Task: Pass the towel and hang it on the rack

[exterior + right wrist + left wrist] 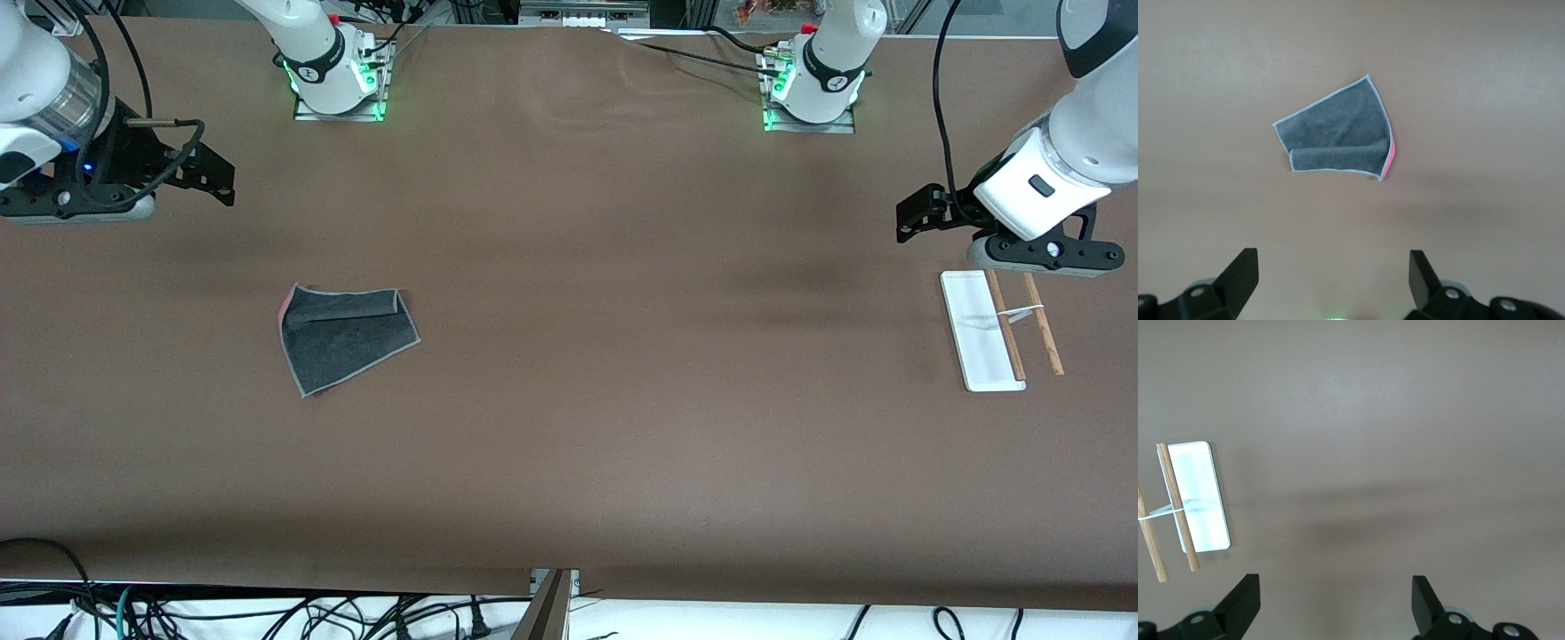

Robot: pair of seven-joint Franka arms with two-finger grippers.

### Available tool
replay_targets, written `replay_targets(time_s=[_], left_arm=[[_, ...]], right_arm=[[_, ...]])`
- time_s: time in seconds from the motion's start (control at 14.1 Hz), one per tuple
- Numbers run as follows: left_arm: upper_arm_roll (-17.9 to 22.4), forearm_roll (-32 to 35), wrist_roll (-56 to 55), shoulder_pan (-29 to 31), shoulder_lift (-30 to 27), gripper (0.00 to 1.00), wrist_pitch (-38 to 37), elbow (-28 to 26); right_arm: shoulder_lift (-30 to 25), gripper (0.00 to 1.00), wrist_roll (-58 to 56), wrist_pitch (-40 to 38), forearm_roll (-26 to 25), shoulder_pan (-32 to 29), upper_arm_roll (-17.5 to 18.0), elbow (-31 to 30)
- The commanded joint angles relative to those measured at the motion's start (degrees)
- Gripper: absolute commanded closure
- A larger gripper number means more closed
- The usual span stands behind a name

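The towel point(347, 338) lies flat on the brown table toward the right arm's end, dark grey with a pale stitched edge, one edge folded over and a strip of pink showing; the right wrist view shows the towel point(1338, 137) too. My right gripper point(216, 182) hangs open and empty over bare table, apart from the towel. The rack point(978, 331), a white base plate with two thin wooden rods point(1040, 324) and a white crosspiece, stands at the left arm's end. My left gripper point(916, 218) hangs open and empty over the table beside the rack point(1201, 497).
Both arm bases point(338, 80) point(813, 89) stand along the table's edge farthest from the front camera. Cables point(267, 618) hang below the near edge. Wide bare tabletop point(622, 311) separates towel and rack.
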Motion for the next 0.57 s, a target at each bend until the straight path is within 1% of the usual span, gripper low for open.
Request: replay_targets(time_s=[0.0,0.21,0.28,0.5], left_arm=[[-0.2,1.2,0.4,0.2,0.9,0.00,-0.7,1.7],[-0.2,1.2,0.3,0.1,0.9,0.00,-0.7,1.8],[-0.2,1.2,0.4,0.2,0.9,0.00,-0.7,1.7],[-0.2,1.2,0.4,0.3,0.9,0.00,-0.7,1.7]], right_arm=[[8.5,0.00,-0.3,6.2,-1.2,-1.0,0.7,-0.5],[17.0,0.00,-5.8,16.1,-0.9,-1.7,0.3,-0.4],[19.9,0.00,-8.5,19.4,-0.3,-3.0,0.3,-0.3],[26.7,0.00,-16.0,28.2,0.2,-4.2,0.3,-0.2]])
